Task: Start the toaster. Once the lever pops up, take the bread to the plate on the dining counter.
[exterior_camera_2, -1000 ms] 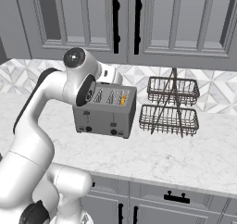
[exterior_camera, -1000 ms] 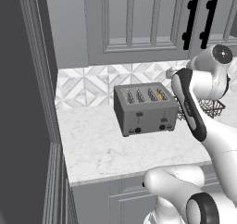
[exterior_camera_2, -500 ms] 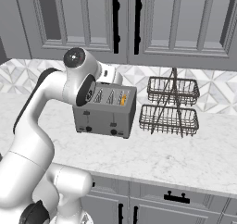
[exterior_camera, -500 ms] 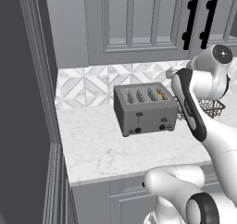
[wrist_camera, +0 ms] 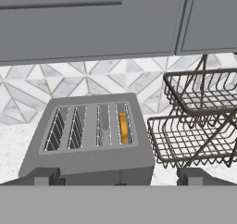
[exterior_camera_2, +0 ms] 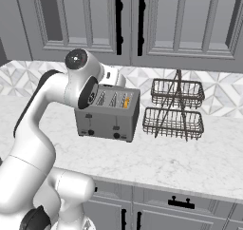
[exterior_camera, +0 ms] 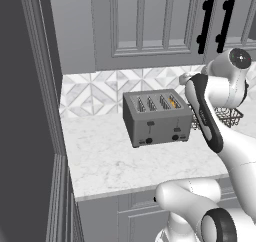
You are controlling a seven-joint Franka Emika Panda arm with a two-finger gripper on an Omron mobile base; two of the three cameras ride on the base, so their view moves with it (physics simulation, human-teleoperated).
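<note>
The grey toaster (exterior_camera: 157, 123) (exterior_camera_2: 108, 119) (wrist_camera: 88, 158) stands on the marble worktop against the tiled wall. An orange-tan slice of bread (wrist_camera: 122, 128) (exterior_camera: 172, 102) (exterior_camera_2: 126, 101) sits sunk in its rightmost slot; the other slots look empty. My gripper (wrist_camera: 120, 177) hovers above and in front of the toaster, open wide, with nothing between its fingertips (wrist_camera: 46, 177). In the base views the arm's upper link crosses one end of the toaster and covers the hand. The plate and the dining counter are out of view.
A dark two-tier wire basket rack (exterior_camera_2: 173, 112) (wrist_camera: 199, 121) stands just right of the toaster. Grey wall cabinets with dark handles (exterior_camera_2: 117, 20) hang above. A tall dark panel (exterior_camera: 25, 111) bounds the worktop on the left. The worktop's front edge (exterior_camera: 145, 183) runs well in front of the toaster.
</note>
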